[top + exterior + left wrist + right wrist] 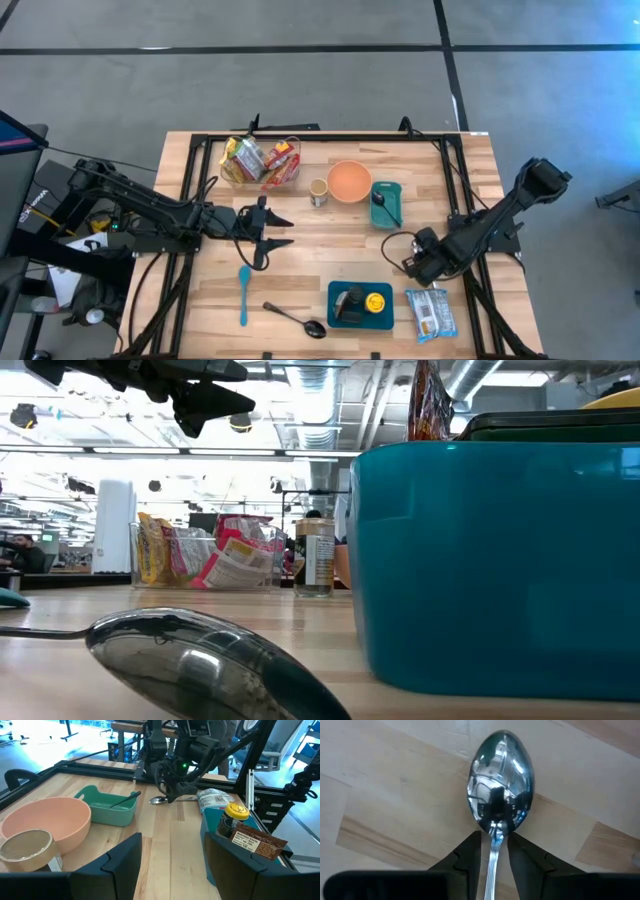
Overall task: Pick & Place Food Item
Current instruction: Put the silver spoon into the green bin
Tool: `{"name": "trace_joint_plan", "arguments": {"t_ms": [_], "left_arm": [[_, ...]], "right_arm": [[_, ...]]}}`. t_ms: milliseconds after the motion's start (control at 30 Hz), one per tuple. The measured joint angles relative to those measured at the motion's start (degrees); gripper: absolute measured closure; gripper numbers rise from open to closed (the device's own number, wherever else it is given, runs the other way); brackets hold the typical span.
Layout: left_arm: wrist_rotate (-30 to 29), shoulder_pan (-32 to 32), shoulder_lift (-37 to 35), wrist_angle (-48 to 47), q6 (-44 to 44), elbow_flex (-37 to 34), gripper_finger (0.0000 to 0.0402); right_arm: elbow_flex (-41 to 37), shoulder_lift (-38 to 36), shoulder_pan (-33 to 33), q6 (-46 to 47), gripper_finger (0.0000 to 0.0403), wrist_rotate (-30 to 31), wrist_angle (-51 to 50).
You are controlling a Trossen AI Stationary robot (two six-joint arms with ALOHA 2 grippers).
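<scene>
My right gripper (408, 265) is low over the table's right half, part open around a metal spoon (500, 780); it also shows in the left wrist view (172, 795). My left gripper (285, 232) is open and empty, held above the table's middle left; it shows at the top of the low view (210, 395). A white food packet (432, 312) lies flat on the table at the near right. A blue tray (340, 290) beside it holds a yellow-lidded jar (375, 303) and a dark packet. A clear box (262, 162) of snack packets stands at the far left. My right gripper has the spoon's neck (493, 834) between its two parted fingers, right behind the bowl. The fingers point almost straight down at the spoon. The bowl (159, 800) sticks out past the fingertips, resting on the wood.
An orange bowl (349, 181), a small jar (318, 192) and a teal dish (392, 190) with a dark spoon stand at the far middle. A blue spoon (243, 293) and a second metal spoon (296, 318) lie at the near left. Bare wood lies between the grippers.
</scene>
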Motion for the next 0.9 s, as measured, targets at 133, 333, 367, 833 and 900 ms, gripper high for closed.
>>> {"name": "trace_joint_plan", "arguments": {"t_ms": [133, 333, 367, 833, 900], "left_arm": [[0.0, 0.0, 0.01, 0.0, 0.0, 0.0, 0.0192], [-0.01, 0.0, 0.02, 0.01, 0.0, 0.0, 0.0192], [-0.02, 0.0, 0.02, 0.0, 0.0, 0.0, 0.0192], [0.0, 0.0, 0.02, 0.0, 0.0, 0.0, 0.0192], [0.0, 0.0, 0.02, 0.0, 0.0, 0.0, 0.0192]], "right_arm": [[1.26, 0.64, -0.04, -0.03, 0.0311, -0.22, -1.13], [1.61, 0.09, -0.04, -0.53, 0.0338, -0.48, -1.32], [1.61, 0.07, -0.04, -0.55, 0.0344, -0.61, -1.3], [1.68, 0.0, -0.04, -1.51, 0.039, -0.7, -1.48], [1.68, 0.0, -0.04, -1.53, 0.0387, -0.7, -1.54]]}}
